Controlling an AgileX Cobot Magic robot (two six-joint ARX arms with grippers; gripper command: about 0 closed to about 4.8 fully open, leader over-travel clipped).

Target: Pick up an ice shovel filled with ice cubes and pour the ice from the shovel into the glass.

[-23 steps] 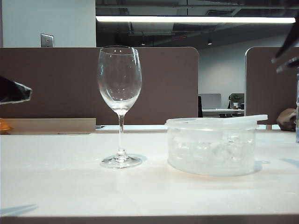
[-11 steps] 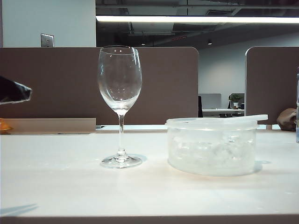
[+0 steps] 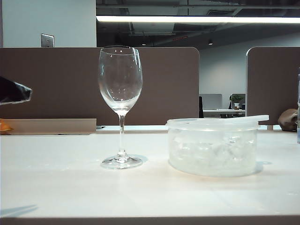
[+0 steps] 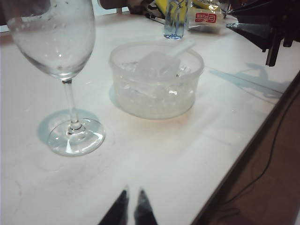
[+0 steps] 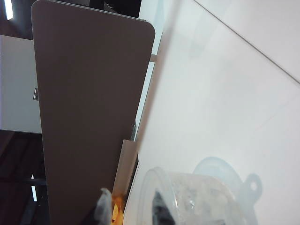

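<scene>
The tub (image 3: 213, 147) serves as the reference point; it stands upright on the white table (image 3: 70, 187), round and translucent.

Ice cubes (image 4: 154, 91) fill the tub as a heap of small whitish lumps. The ice shovel (image 4: 157, 63) lies on top of this heap inside the tub, trough resting on the ice, flat handle sloping up over the tub's rim on the side away from the glass. No gripper touches it.

The glass (image 3: 120, 105) stands upright on its round foot beside the tub, apart from it, to the tub's left in the exterior view. Its bowl holds no ice.

Left gripper (image 4: 131, 208): well clear of the tub, low near the table's front edge. Only the two dark fingertips show, nearly together with a thin gap between them, and nothing is between them. How wide the jaws stand further back cannot be told.

Right gripper (image 5: 131, 206): above the tub and the ice, seen only in its own wrist view, not in the exterior view. Two fingertips show at the frame edge with a clear gap between them; it stands partly open and empty.

Beyond the tub, a small bottle (image 4: 174, 21) and packets (image 4: 206, 14) sit on the table.
</scene>
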